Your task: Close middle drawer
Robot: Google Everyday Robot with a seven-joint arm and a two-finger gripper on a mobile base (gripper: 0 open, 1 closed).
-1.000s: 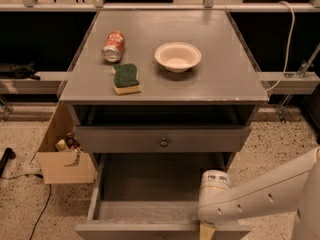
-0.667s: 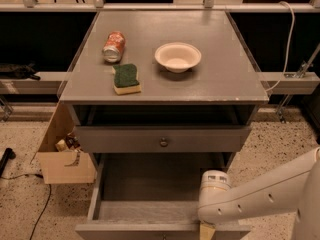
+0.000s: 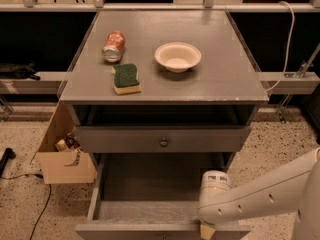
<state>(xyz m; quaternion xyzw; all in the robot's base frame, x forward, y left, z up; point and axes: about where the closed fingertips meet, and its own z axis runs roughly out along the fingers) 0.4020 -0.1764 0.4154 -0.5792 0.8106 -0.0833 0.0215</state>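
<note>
We note the wide grey wooden middle drawer (image 3: 130,231) pulled far out of the grey wooden cabinet (image 3: 235,79). Its flat front panel lies along the bottom edge of the view and its grey inner floor is open to the camera. The gripper (image 3: 207,231) sits at that front panel, right of its centre, at the panel's upper edge. Only a tan part of it shows below the wrist, cut by the frame, but it is about half open, and we cannot tell whether it is holding anything. The white robot arm (image 3: 265,196) reaches in from the lower right, its white cylindrical wrist over the drawer's right front corner. Above, the like grey upper drawer (image 3: 120,139), with a small round dark knob (image 3: 163,142) at centre, stands well back from the pulled-out front. On the cabinet top, a red soda can (image 3: 114,46) lies on its side at rear left. A green-and-yellow sponge (image 3: 126,78) lies just in front of it, green face up. A round white bowl (image 3: 177,56) stands upright to the right of both, apart from them. On the speckled floor (image 3: 280,149) left of the cabinet, an open brown cardboard box (image 3: 62,166) stands against the cabinet's side.
</note>
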